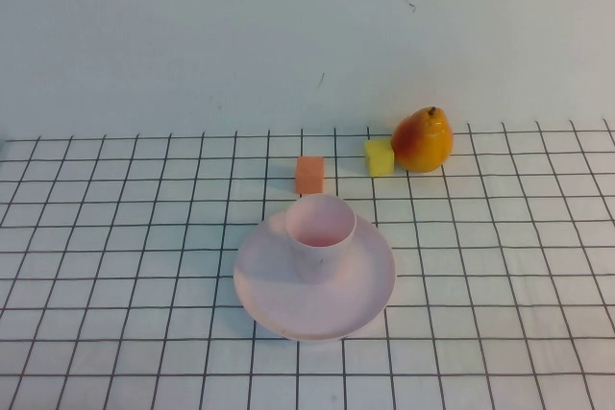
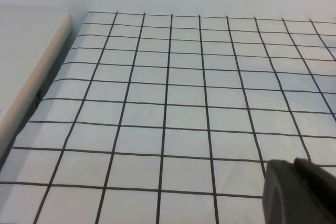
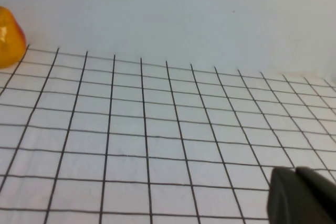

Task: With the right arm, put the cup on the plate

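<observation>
Left to right, as seen from the raised camera: neither arm anywhere over the cloth. From the left wrist camera, only a dark corner of the left gripper point(image 2: 299, 192) at the frame's edge, hanging above bare squares of the gridded tablecloth point(image 2: 157, 103), with a pale strip along the cloth's border. Fingers too little in view there to say whether parted or closed; nothing seen between them, nothing touched.

Toward the middle, stood the cup point(image 1: 321, 234) upright on the plate point(image 1: 274, 300), seated in the plate's far half, mouth up, pinker inside. Plate flat on the tablecloth point(image 1: 115, 266), nearer the camera than the other things. Just behind the cup, beyond the plate's far rim, sat a small orange block point(image 1: 309, 175). Further right lay a yellow block point(image 1: 380, 156), and right beside it, seemingly touching, an upright pear point(image 1: 422, 139), orange-red shading to yellow, stem up, close to the cloth's far edge where the plain pale wall began.

On the right, again only a dark sliver of the right gripper point(image 3: 302, 195) in its own wrist camera, held above open squares of cloth, well away from the cup and the plate. Closed up fully, with nothing pinched in it and nothing in contact. At the far side of that same view, a part of the pear point(image 3: 10, 38) by the cloth's edge, well apart from the gripper.
</observation>
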